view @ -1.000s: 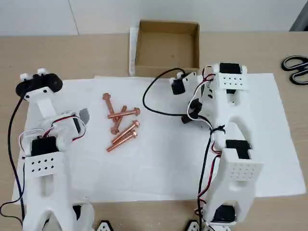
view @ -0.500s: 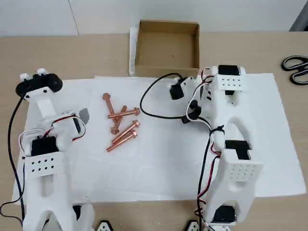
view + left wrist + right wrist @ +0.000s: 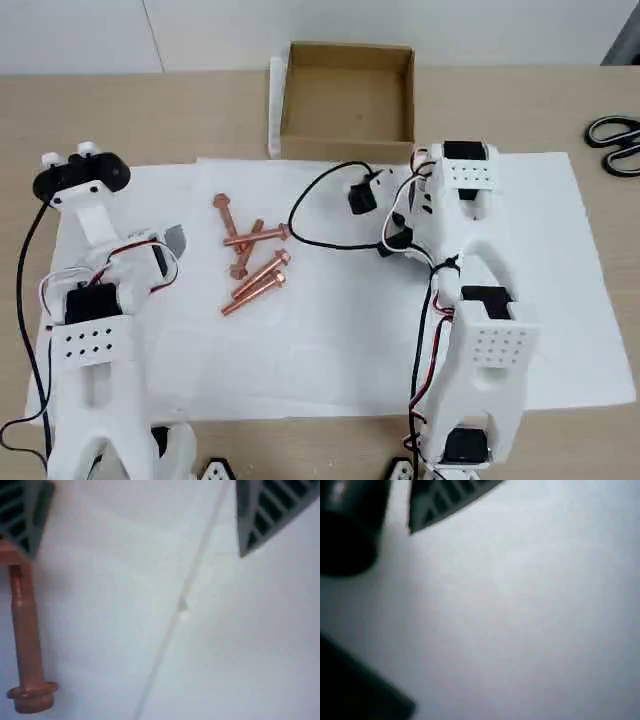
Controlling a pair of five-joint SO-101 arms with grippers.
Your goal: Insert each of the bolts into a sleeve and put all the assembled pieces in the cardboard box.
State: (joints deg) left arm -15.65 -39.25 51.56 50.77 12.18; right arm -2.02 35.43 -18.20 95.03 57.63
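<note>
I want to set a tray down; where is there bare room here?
Free: the white sheet between the bolts and the right arm; the sheet beyond that arm, toward the scissors; bare table left of the cardboard box. Crowded: around the bolts and black cable.

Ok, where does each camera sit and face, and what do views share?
High: fixed above the table, facing down on bolts, box, sheet; both arms show.
Left wrist: on the left arm, facing down at the sheet and one bolt; its open jaws show.
Right wrist: on the right arm, close to the sheet; dark arm parts show.
Shared: sheet, bolt.
</note>
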